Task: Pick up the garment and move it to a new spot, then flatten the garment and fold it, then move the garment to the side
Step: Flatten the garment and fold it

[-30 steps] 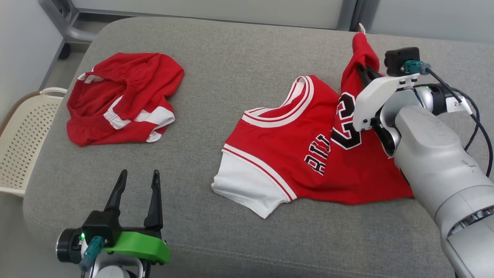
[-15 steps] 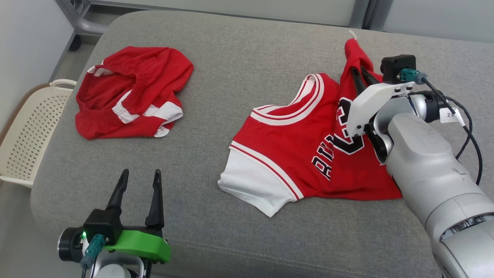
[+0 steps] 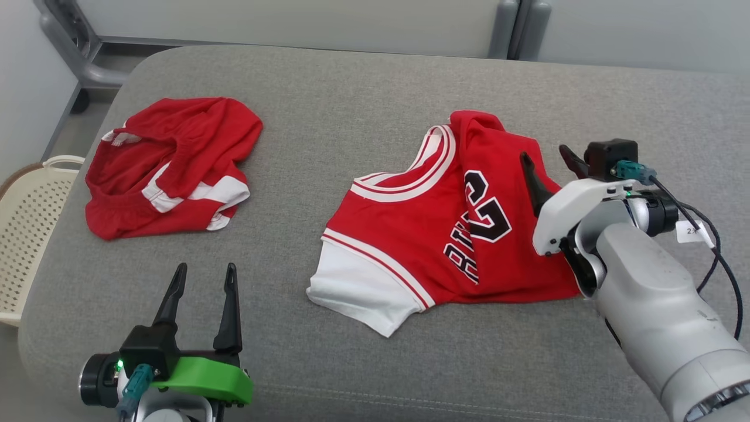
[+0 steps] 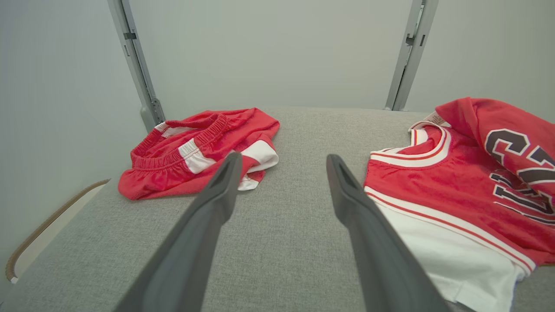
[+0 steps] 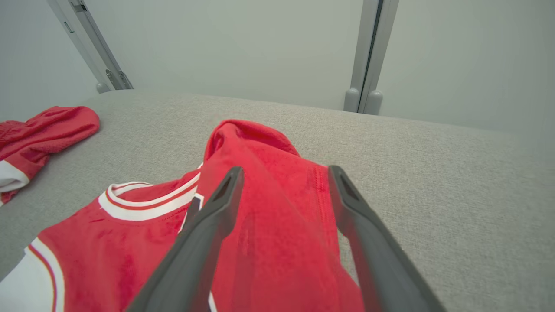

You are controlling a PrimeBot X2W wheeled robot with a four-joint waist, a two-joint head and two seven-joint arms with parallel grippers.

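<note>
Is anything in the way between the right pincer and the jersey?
Nothing visible. The right pincer stands open right over the folded-over edge of the jersey; the red shorts lie well off to the left on the grey cushion.

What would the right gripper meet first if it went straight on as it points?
Probably the red jersey, its folded-over flap just ahead of the right gripper; clearance above it is unclear.

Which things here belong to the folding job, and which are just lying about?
In the job: red jersey; right gripper, open over it; left gripper, open, apart from it; grey cushion underneath.
Lying about: red shorts; cream perforated basket.
</note>
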